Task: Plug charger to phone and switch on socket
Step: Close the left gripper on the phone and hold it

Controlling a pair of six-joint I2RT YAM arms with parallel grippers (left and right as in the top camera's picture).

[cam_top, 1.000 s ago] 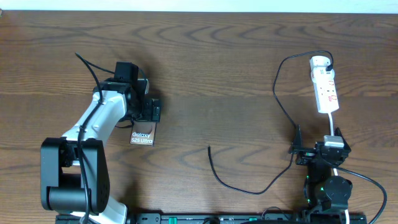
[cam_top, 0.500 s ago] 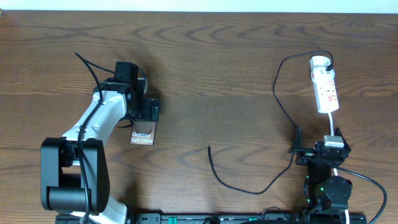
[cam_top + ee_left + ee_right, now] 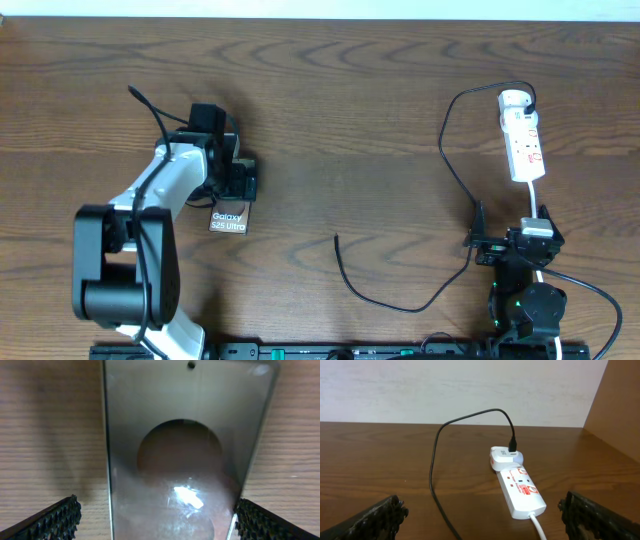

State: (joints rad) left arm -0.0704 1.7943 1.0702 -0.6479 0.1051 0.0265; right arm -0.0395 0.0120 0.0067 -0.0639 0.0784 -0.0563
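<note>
Dark-screened flat phone (image 3: 229,220) lies unplugged toward brown wooden table's (image 3: 330,100) left edge; left gripper (image 3: 157,522) spread astride it. Thin black charger cable's (image 3: 337,242) tip mid-front. White socket strip (image 3: 524,145) right-rear, switching likely pending. Right gripper (image 3: 482,517) spread, empty.

The left arm (image 3: 160,190) reaches forward from its base, wrist bent down, so the left gripper (image 3: 160,521) points at the table with jaws spread wide. The right arm (image 3: 525,295) sits folded over its base, the right gripper (image 3: 480,515) level, facing forward, jaws wide apart.
</note>
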